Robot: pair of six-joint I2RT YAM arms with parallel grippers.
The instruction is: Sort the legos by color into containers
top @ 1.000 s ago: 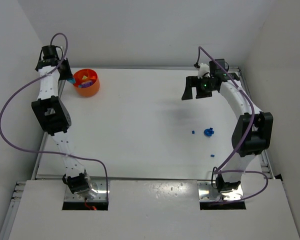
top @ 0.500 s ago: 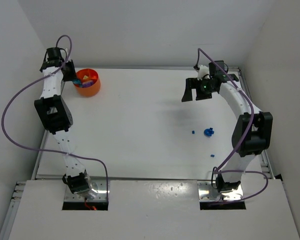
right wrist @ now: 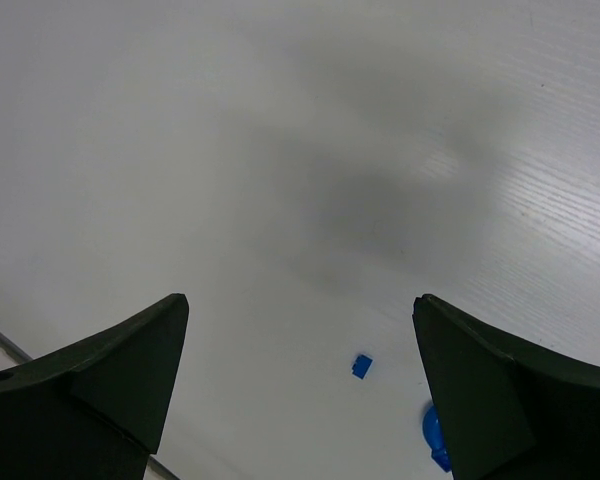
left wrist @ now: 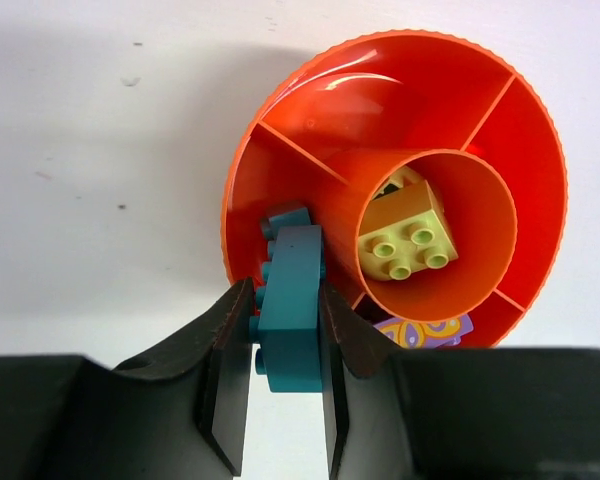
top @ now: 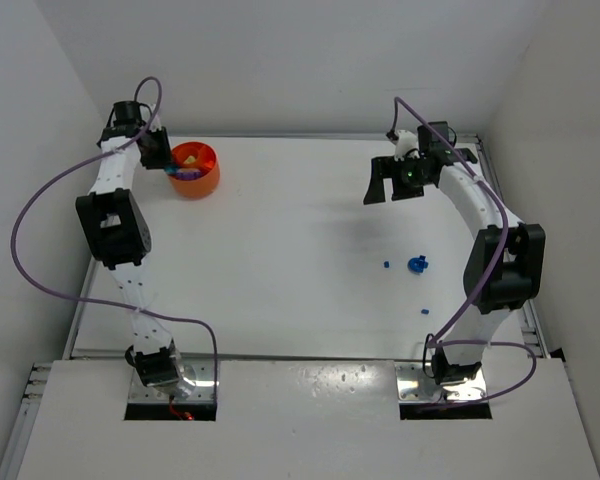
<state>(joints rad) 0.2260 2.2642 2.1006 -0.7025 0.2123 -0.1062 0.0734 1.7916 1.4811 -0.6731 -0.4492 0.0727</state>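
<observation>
Far left: left gripper (left wrist: 284, 295) clamped on a teal brick (left wrist: 290, 350) at the rim of the orange bowl (left wrist: 310, 95), whose centre cup holds a lime brick (left wrist: 405, 245). Right: right gripper (right wrist: 300, 300) spread wide above the table, blue bricks (top: 417, 264) lying nearer the arm bases.

A white table (top: 280, 260) carries a divided orange bowl (top: 202, 184) at its far left, and a blue lego (top: 417, 264) with two tiny blue bits (top: 387, 264) near its right side.
</observation>
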